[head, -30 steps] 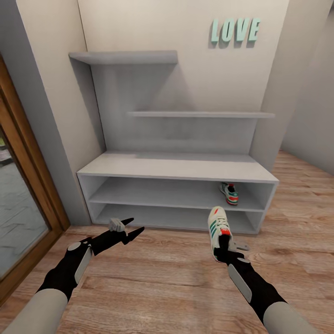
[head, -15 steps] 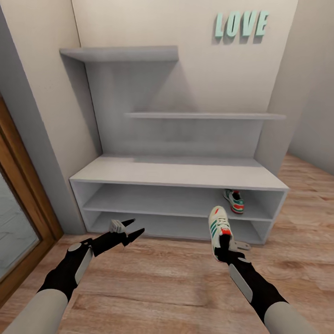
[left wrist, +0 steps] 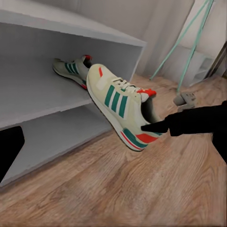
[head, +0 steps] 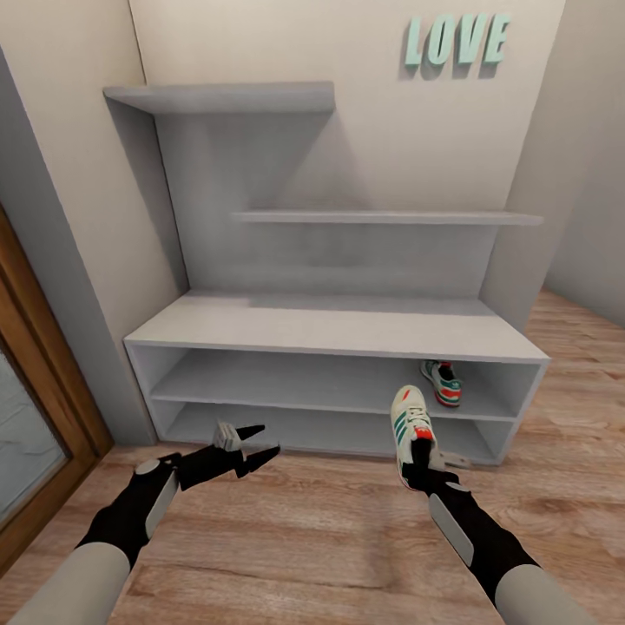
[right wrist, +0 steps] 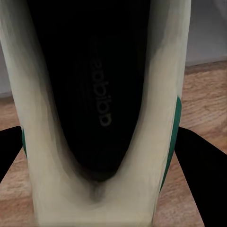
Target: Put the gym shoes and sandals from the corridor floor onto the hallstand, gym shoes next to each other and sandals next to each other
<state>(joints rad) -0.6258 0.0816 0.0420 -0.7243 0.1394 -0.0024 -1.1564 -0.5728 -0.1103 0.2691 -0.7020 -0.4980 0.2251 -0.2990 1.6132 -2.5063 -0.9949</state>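
One sneaker [head: 411,429] is held at its heel by the right hand [head: 423,460], whose fingers are closed on the heel collar; in the right wrist view the insole [right wrist: 99,90] is looked straight into, with a dark finger [right wrist: 201,163] at each side. The shoe is carried toe-forward, clear of the floor [head: 304,529], just in front of the rack [head: 330,330]. The second sneaker [head: 443,383] already lies at the right end of the upper low shelf [head: 286,382], and it is seen just behind the held one in the left wrist view. The left hand [head: 247,447] is held out empty with its fingers parted, near the rack's lower left. No sandals are seen.

The step in hand is judged to be the delivery of the second sneaker to the rack. For the next move, the shoe should be raised to shelf height, passed in under the bench top, and set down beside its partner without that one being knocked. A clean release is then called for before the sandals are fetched.
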